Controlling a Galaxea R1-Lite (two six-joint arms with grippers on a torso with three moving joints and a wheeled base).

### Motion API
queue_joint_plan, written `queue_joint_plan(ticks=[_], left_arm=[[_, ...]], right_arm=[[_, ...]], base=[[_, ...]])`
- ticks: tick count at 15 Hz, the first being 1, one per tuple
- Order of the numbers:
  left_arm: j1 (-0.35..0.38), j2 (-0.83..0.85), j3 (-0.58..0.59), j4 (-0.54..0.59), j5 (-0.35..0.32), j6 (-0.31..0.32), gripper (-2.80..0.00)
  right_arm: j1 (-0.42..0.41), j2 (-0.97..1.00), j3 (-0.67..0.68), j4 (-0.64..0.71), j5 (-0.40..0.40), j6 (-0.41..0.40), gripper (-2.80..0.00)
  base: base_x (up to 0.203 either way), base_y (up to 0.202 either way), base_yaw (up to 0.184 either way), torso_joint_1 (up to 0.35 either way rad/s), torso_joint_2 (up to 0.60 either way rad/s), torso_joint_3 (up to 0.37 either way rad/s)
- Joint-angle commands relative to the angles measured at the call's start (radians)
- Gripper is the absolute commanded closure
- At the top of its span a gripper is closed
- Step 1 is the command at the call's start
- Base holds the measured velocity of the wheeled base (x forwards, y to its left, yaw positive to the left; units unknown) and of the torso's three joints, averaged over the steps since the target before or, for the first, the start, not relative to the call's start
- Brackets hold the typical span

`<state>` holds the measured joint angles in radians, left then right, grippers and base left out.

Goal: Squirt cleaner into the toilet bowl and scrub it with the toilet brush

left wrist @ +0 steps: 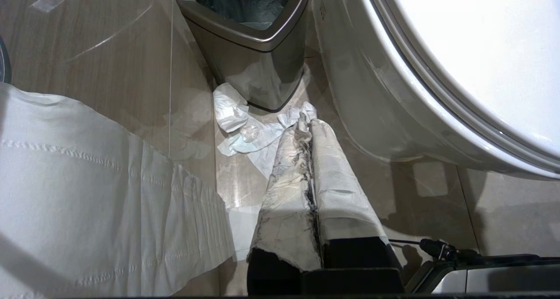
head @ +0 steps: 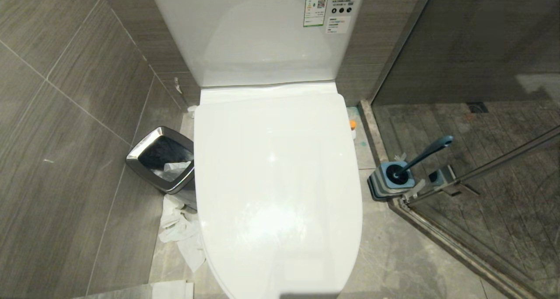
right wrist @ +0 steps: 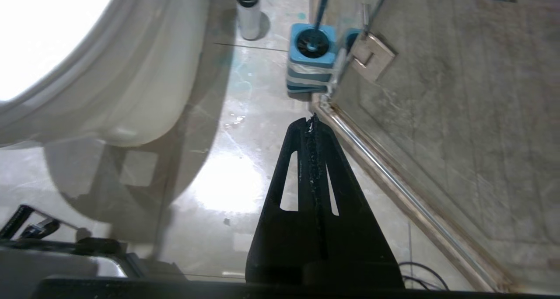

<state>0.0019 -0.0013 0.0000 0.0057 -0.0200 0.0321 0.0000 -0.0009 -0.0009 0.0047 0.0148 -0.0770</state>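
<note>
- The left hand (left wrist: 309,123) hangs low beside the toilet (head: 278,189), its two wrapped fingers (left wrist: 288,181) pressed together and holding nothing — the tips point at crumpled tissue (left wrist: 245,130) on the floor.
- Beyond that tissue stands a metal waste bin (left wrist: 258,63), close to the toilet's left flank; a wide sheet of paper (left wrist: 87,189) hangs on the side of the hand away from the toilet.
- The right hand (right wrist: 313,120) hangs on the toilet's other side, its black fingers (right wrist: 332,189) pressed together and empty, above bare floor tile.
- Ahead of its tips the toilet brush (head: 426,152) sits in its blue holder (right wrist: 311,63), right of the toilet and against the frame of the glass shower door (head: 481,172); the handle leans away from the toilet.
- A white bottle with an orange cap (head: 352,128) — maybe the cleaner, I cannot tell — stands on the floor touching or just beside the toilet's right side, nearer the tank than the brush.
- The toilet lid (head: 275,168) is down, covering the bowl.
</note>
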Motion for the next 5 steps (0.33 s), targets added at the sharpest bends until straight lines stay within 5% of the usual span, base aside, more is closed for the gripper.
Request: queue_joint_plan(ticks=[1,5], left_arm=[[0.001,0.001,0.001,0.0,0.0,0.0,0.0],[0.001,0.001,0.001,0.0,0.0,0.0,0.0]], right_arm=[[0.001,0.001,0.001,0.0,-0.005,0.004,0.0],[0.001,0.001,0.0,-0.002,-0.007,0.011,0.0]], base=[[0.0,0.0,0.0,0.0,0.0,0.0],[0.0,0.0,0.0,0.0,0.0,0.0]])
